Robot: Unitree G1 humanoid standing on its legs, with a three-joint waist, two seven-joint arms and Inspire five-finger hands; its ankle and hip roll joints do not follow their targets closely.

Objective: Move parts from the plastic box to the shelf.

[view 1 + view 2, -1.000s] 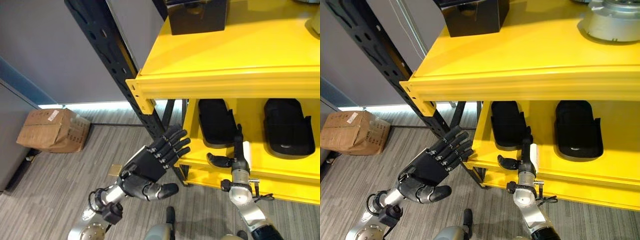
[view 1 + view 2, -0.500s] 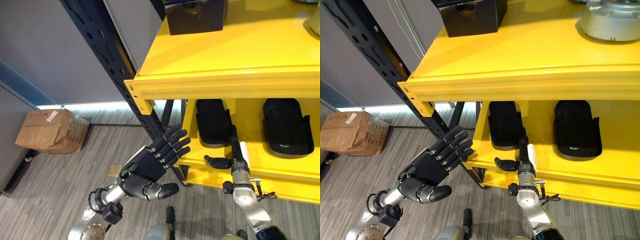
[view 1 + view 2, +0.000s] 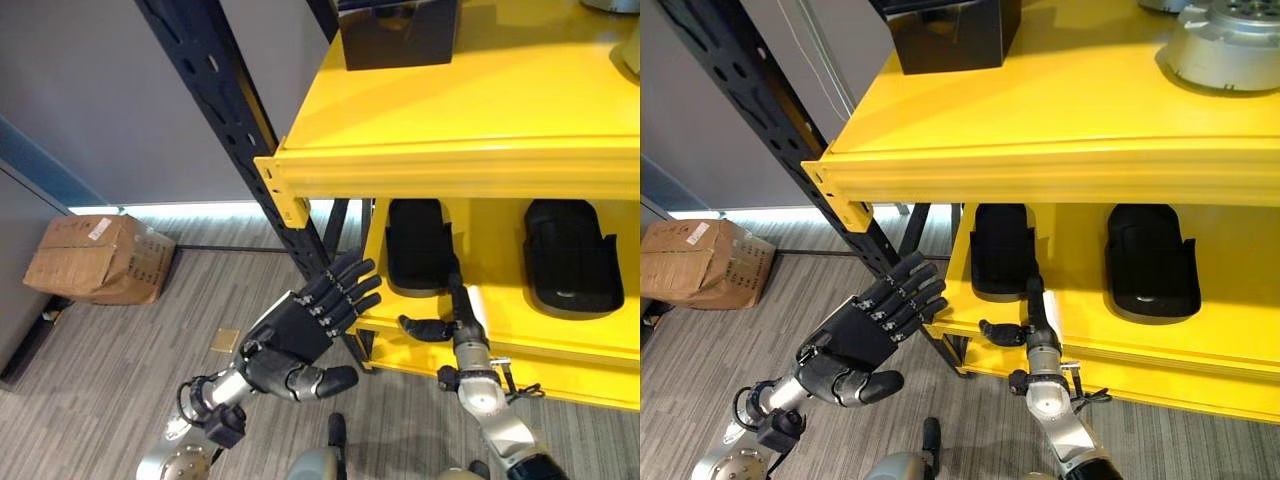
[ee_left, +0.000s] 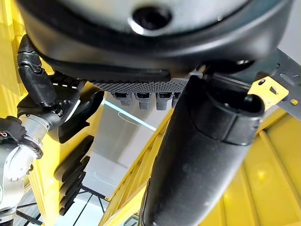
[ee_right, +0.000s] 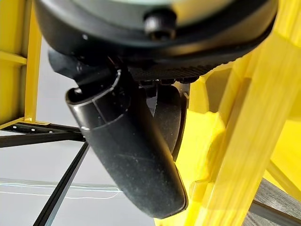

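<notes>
**Yellow shelf, part already in**

Yellow shelf [image 3: 440,110]: R hand [image 3: 1032,318] at lower tier edge, fingers straight, thumb out, holding nothing. Vs 1 s ago it has slid left, pushing the black moulded part [image 3: 417,243] lying on that tier w/ a twin [image 3: 571,250] beside. Looks like placement still being adjusted. L hand [image 3: 300,335] relaxed, empty, over floor. Cardboard box [image 3: 95,259] nearby.

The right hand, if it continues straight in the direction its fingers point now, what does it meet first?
Most likely the nearer black part on the lower yellow shelf. The right hand points up toward its front edge, fingers straight.
</notes>
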